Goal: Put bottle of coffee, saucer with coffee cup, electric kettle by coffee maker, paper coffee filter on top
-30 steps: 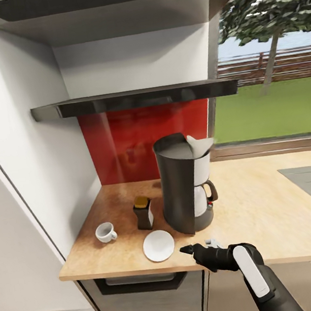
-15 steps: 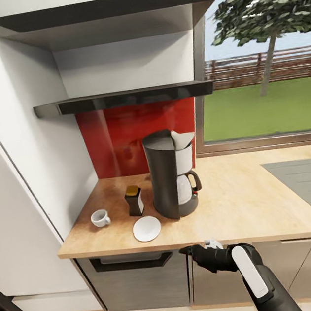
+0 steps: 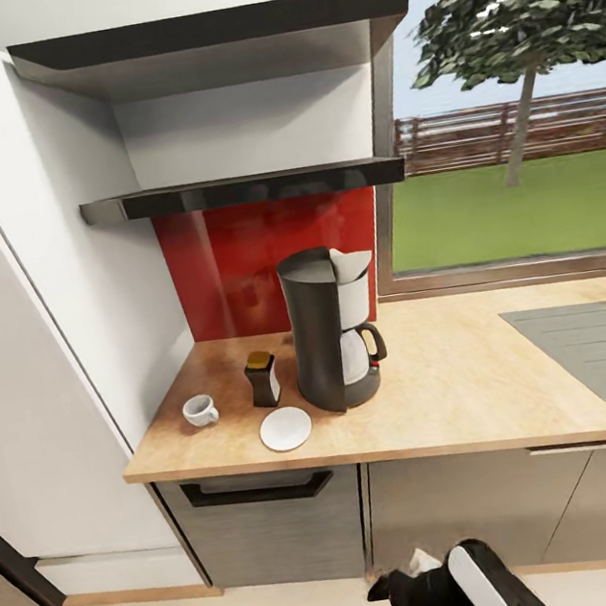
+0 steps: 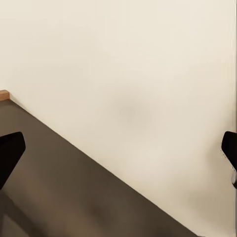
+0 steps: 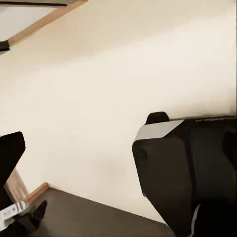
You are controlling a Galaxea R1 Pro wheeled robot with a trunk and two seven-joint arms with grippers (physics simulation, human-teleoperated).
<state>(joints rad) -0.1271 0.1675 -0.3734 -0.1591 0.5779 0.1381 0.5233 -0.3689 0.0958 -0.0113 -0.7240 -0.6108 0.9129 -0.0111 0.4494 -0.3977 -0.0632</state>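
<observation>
Progress first: you have most of the station in place around the tall black coffee maker (image 3: 331, 330) with its pale grey basket and glass carafe, which stands on the long light-wood table (image 3: 452, 388) as the task wants. A white folded paper filter (image 3: 350, 263) sits on top of its basket. The small dark brown coffee bottle with a golden-tan cap (image 3: 262, 379) stands just beside the coffee maker, off the thin black floating shelf (image 3: 243, 191) above it. The small flat round white saucer (image 3: 286, 429) lies near the coffee maker's front, towards the table's edge.

What you have left, as I judge it: the tiny white handled cup (image 3: 200, 411) rests on the wood beyond the bottle from the coffee maker, apart from the saucer, so it still has to go onto it. No rounded glass kettle stands near the coffee maker, so that step looks undone.

Your right gripper (image 3: 392, 585) hangs low in front of the grey cabinet fronts (image 3: 450, 509), well below the coffee maker; whether its fingers are spread or pressed together, I cannot tell. In the left wrist view, the left gripper's two dark fingertips (image 4: 10, 150) stand wide apart, holding nothing.

Behind the coffee maker runs a red backsplash (image 3: 229, 265); a steel sink (image 3: 591, 347) is set into the table well away from it, under a window onto grass and a tree. The floor is pale.
</observation>
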